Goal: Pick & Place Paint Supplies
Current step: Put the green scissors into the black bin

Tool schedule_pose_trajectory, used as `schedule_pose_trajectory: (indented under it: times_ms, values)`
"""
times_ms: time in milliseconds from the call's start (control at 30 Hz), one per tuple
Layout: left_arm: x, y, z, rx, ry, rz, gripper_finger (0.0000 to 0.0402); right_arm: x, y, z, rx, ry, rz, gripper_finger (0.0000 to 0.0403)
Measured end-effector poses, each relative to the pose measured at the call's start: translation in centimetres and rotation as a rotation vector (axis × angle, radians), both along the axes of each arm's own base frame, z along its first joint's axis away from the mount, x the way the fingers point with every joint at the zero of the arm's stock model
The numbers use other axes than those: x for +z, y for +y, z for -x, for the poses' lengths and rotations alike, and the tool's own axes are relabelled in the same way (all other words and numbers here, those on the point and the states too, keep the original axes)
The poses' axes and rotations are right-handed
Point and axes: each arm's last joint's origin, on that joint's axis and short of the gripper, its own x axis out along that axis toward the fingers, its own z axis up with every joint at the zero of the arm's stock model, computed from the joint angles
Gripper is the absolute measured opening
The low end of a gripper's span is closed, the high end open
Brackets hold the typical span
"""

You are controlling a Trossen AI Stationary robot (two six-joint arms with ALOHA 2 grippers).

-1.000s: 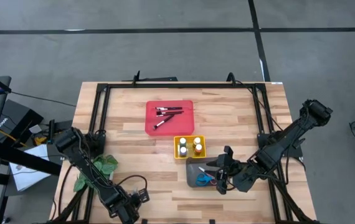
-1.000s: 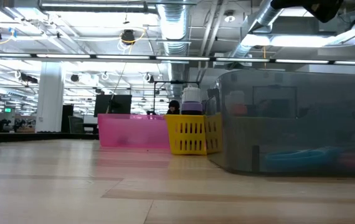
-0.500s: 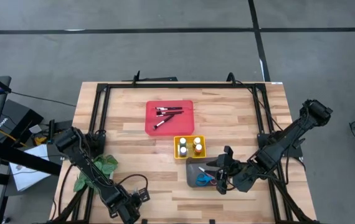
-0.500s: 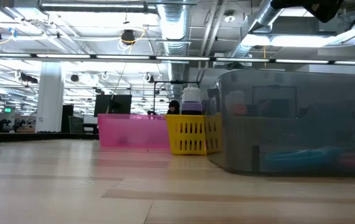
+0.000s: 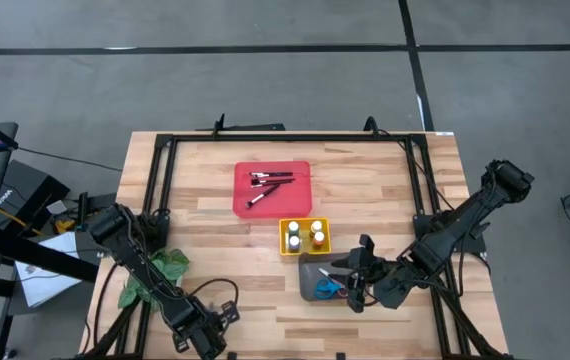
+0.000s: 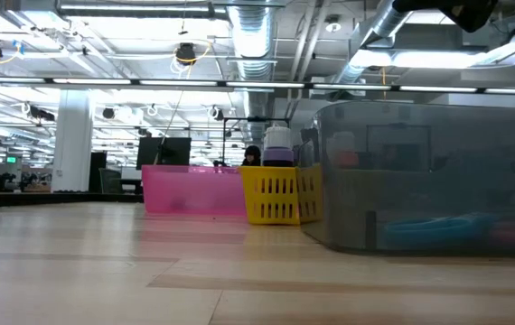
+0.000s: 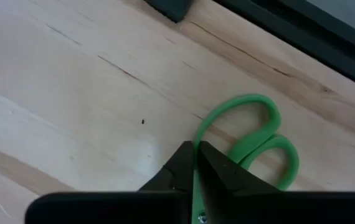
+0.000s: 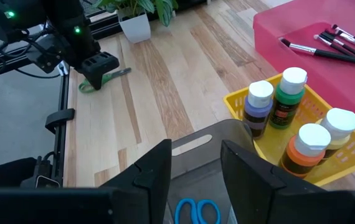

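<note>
the left gripper (image 7: 194,163) is seen low at the near left corner of the table (image 5: 365,200), just inside the black frame. its fingers are closed together, and the green scissors (image 7: 252,143) lie flat on the wood right at the tips. the rim of one green handle loop passes at the fingertips, so it seems to be pinched there, but a firm hold cannot be confirmed. in the right wrist view the same scissors (image 8: 103,79) are seen on the table under the left gripper (image 8: 98,67), near the plant (image 8: 141,11) in its white pot.

the right gripper (image 8: 195,163) is held over the grey tray (image 5: 321,276), near the right front part of the table. its fingers are partly open and nothing is held between them. blue scissors (image 8: 197,211) lie inside the grey tray below it.

the yellow tray (image 5: 285,238) stands just behind the grey tray, and four small paint bottles (image 8: 284,94) with white caps stand upright in it. behind that, the red tray (image 5: 243,196) holds several brushes (image 5: 268,182), lying flat and crossing each other.

in the low view the three trays are seen in a row, and the grey one (image 6: 420,181) is nearest.
</note>
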Motion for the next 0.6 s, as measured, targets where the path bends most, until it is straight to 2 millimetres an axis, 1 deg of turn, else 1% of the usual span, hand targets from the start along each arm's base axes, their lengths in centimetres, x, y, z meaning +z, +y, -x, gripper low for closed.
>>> schedule_pose_trajectory:
  times_ms: [100, 300, 600]
  values:
    - [-0.08, 0.17, -0.11, 0.035, 0.009, 0.008, 0.0004, 0.0, 0.0, 0.0, -0.002, -0.001, -0.004, 0.0134]
    - [-0.23, 0.26, -0.06, 0.046, 0.009, 0.011, 0.0002, 0.0, 0.0, 0.0, -0.003, -0.001, -0.006, 0.0134]
    - [-0.27, 0.74, -0.68, 0.196, 0.035, 0.043, 0.0001, 0.0, 0.0, 0.0, -0.003, -0.001, -0.005, 0.0134]
